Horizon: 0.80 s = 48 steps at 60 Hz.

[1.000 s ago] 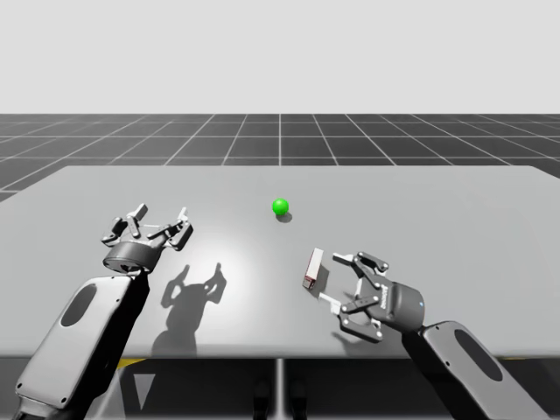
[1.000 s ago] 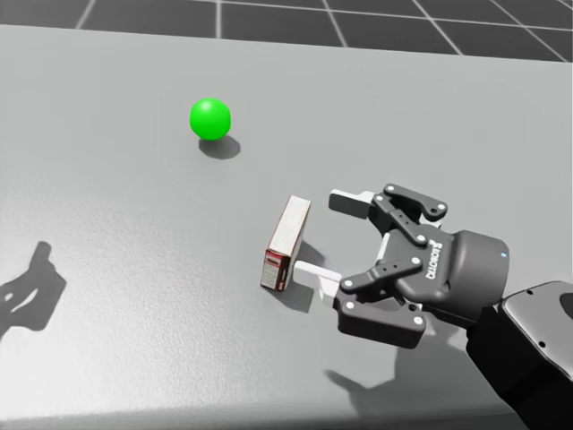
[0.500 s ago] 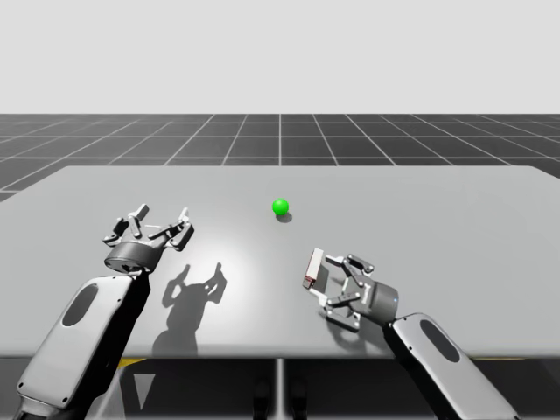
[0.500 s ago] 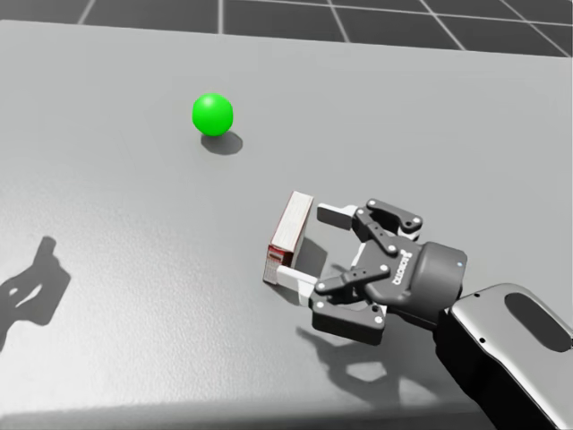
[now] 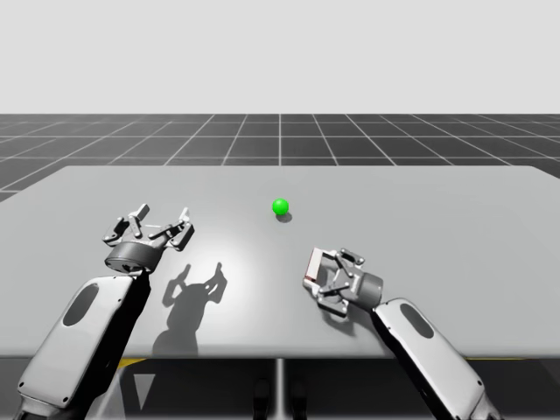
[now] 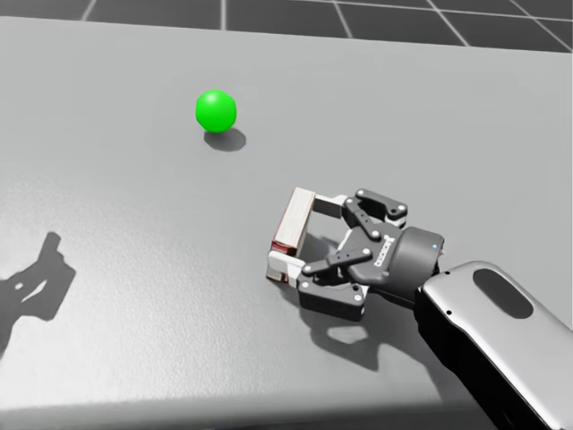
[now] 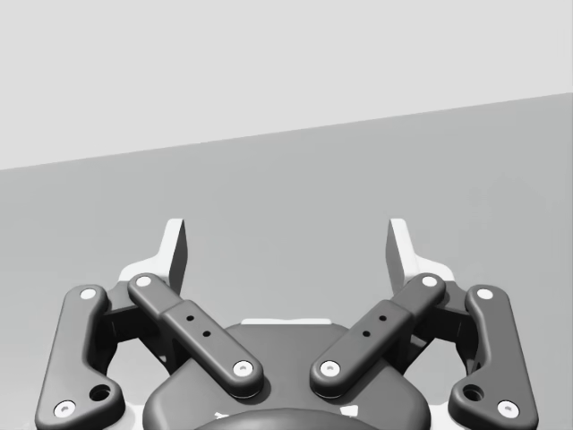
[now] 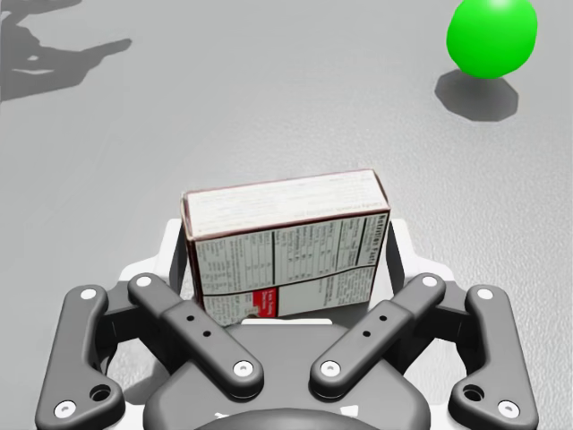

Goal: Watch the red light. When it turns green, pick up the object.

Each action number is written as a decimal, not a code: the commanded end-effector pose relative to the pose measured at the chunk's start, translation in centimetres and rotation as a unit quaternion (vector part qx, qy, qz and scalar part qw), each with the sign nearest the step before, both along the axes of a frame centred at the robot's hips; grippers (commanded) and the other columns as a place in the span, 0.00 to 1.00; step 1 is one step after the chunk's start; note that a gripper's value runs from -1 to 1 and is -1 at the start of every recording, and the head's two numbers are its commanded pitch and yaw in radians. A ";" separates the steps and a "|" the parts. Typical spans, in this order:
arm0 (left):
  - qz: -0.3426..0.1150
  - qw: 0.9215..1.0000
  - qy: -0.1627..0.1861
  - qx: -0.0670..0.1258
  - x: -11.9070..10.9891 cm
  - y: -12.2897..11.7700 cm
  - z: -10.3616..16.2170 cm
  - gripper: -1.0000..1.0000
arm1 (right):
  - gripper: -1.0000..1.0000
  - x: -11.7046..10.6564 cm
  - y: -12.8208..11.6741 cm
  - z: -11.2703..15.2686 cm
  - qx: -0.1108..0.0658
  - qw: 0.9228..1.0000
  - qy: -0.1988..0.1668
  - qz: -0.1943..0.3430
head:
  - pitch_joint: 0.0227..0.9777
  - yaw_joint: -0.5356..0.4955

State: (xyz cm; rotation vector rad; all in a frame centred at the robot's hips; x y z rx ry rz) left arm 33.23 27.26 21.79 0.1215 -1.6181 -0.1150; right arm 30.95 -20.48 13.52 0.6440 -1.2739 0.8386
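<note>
Box (image 6: pixel 291 228) stands on a long thin edge on the table (image 5: pixel 437 201), right of centre and nearer than the light (image 6: pixel 216 110), which shows green and sits well apart from it, far and to the left. The box's long axis runs near to far, tilted a little to the right at its far end. Its broad printed face is turned right, toward the palm of my right gripper (image 6: pixel 300 235).

That gripper comes in low from the right, with one finger past the near end of the box and the other past the far end, so the grip line runs along the long axis, end to end. In the right wrist view the box (image 8: pixel 286 242) sits squarely between the fingers and deep toward the palm, and the light (image 8: pixel 492 34) is well ahead and off to one side. The right gripper (image 8: pixel 286 269) is spread as wide as it goes, with its linkage in the same pose as the idle left one. The box fills almost the whole gap. Whether the pads already brush its ends I cannot tell, but nothing is clamped.

My left gripper (image 5: pixel 162 219) hovers over the left part of the table, far from the box, jaws wide apart and holding nothing; the left wrist view shows the left gripper (image 7: pixel 286 251) over bare table.

With the light green and the box bracketed, I judge that the next move is to close the right fingers on the two ends and lift. There is little spare room, so a skewed close could twist the box out
</note>
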 end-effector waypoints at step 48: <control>-0.005 1.000 0.000 0.005 -0.1 -0.2 0.0 0.00 | 1.00 0.6 0.6 -1.3 -0.026 0.999 -0.023 0.007 | 0.71 0.38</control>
